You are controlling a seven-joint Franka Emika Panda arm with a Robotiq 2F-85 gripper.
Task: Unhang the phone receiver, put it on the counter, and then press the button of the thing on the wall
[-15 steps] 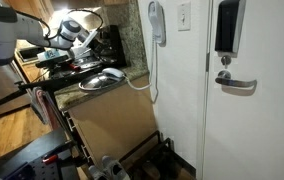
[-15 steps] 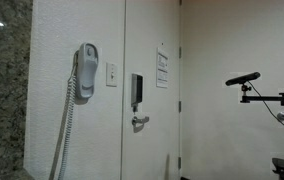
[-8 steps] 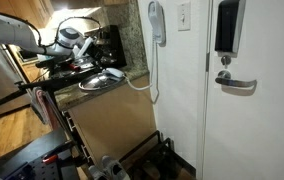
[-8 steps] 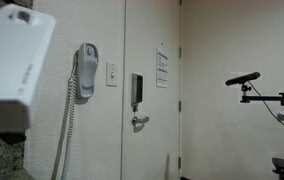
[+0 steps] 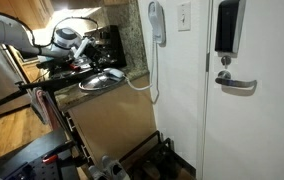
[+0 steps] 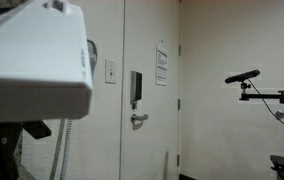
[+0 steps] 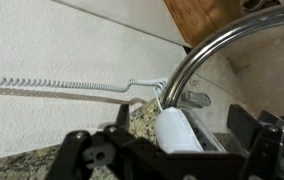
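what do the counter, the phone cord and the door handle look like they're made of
The counter looks like polished stone, likely granite, going by its dark speckled grain. The phone cord looks like smooth white plastic, tightly coiled. The door handle looks like silvery metal with a satin sheen.

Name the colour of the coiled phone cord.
White. The coiled cord shows best in the wrist view, stretched out horizontally.

White wall (image 5: pixel 179 90), door (image 5: pixel 257 130) with lever handle (image 5: pixel 238 85), wooden floor (image 5: pixel 4 125)
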